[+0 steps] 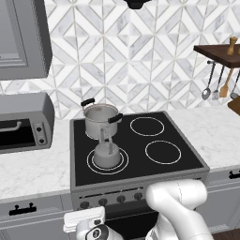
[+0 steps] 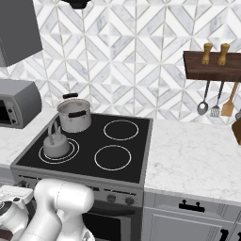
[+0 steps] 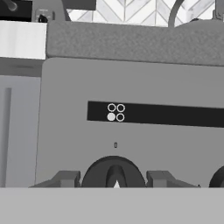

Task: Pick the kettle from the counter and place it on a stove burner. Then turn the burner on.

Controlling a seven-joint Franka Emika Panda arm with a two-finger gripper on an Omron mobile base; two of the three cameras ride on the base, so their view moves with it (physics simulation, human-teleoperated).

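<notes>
The small grey kettle [image 1: 107, 154] [image 2: 55, 141] stands upright on the front-left stove burner [image 1: 91, 165] [image 2: 70, 153], the one with two white rings on the black glass; the rings do not glow. My gripper [image 3: 113, 179] is low at the stove's grey front panel [image 3: 131, 87]. Its fingertips [image 3: 68, 179] press against both sides of the leftmost dark knob [image 3: 113, 170]. The hand's white body [image 1: 84, 219] [image 2: 9, 197] shows below the panel's left end. Above the knob, a burner diagram [image 3: 116, 112] has its lower-left dot filled.
A larger steel pot [image 1: 101, 119] [image 2: 74, 114] with black side handles sits on the back-left burner, close behind the kettle. A grey toaster oven [image 1: 23, 122] stands on the counter [image 1: 33, 168] left of the stove. Utensils hang under a wooden shelf [image 2: 212, 66] at the right.
</notes>
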